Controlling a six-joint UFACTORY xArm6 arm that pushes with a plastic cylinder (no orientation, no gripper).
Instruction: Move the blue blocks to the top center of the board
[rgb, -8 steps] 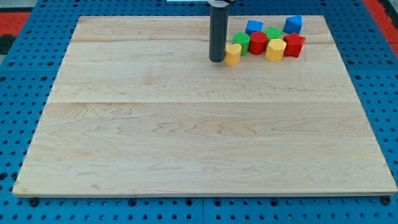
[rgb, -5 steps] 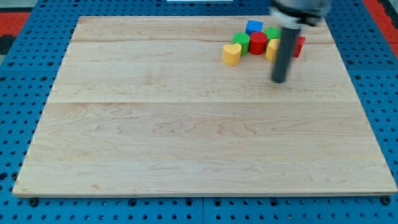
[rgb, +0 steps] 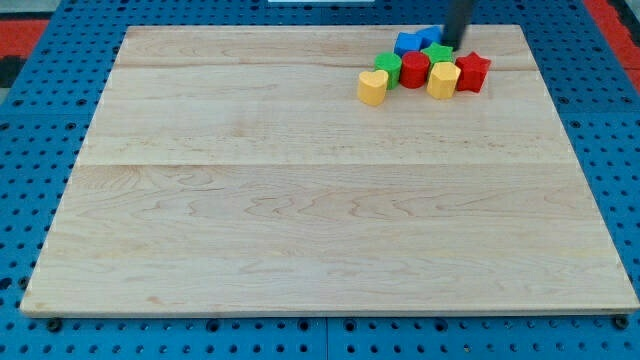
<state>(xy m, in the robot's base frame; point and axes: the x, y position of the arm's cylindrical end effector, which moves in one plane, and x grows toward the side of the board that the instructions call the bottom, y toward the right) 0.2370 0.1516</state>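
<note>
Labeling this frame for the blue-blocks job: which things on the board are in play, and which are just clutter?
In play:
blue blocks, two touching at the cluster's top edge
my tip, at the blue blocks' right side
board

Clutter:
yellow heart block, at the cluster's left
green block
green star block
red block
yellow block
red star block

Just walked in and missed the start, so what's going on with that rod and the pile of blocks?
The arm is pushing blocks with its rod. My tip sits at the view's top right, against the blue blocks, on their right side. Below them lie a green block, a red cylinder, a red block and two yellow blocks, the heart-shaped one leftmost. The cluster lies right of the board's top center.
</note>
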